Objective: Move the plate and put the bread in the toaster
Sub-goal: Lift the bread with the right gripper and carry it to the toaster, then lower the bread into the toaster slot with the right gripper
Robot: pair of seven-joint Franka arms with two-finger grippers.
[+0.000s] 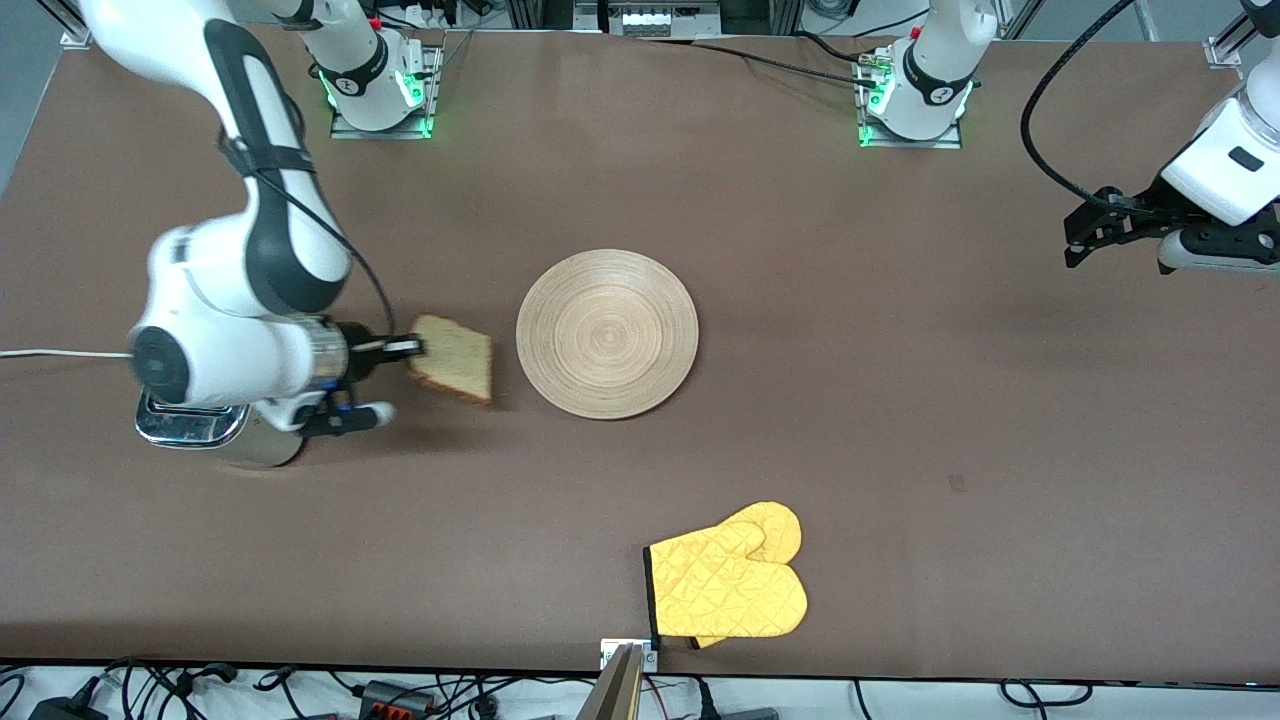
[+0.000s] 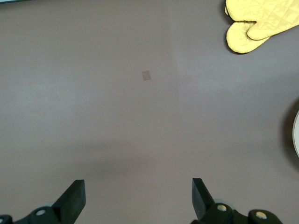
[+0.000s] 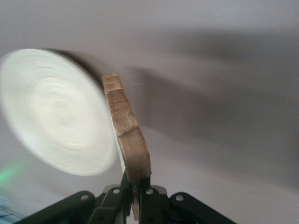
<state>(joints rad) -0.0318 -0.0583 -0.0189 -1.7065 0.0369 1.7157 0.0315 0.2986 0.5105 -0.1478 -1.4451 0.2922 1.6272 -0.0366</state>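
Note:
My right gripper (image 1: 412,348) is shut on the bread (image 1: 455,358), a square slice with a brown crust, and holds it in the air between the toaster and the plate. In the right wrist view the bread (image 3: 128,135) stands edge-on between the fingers (image 3: 149,198). The light wooden plate (image 1: 607,333) lies flat mid-table; it shows blurred in the right wrist view (image 3: 56,109). The toaster (image 1: 195,425) is mostly hidden under my right arm at the right arm's end of the table. My left gripper (image 1: 1085,235) is open and empty, waiting above the left arm's end of the table.
A yellow oven mitt (image 1: 730,580) lies near the table's front edge, nearer the front camera than the plate; it also shows in the left wrist view (image 2: 259,21). A white cord (image 1: 60,353) runs from the toaster off the table's end.

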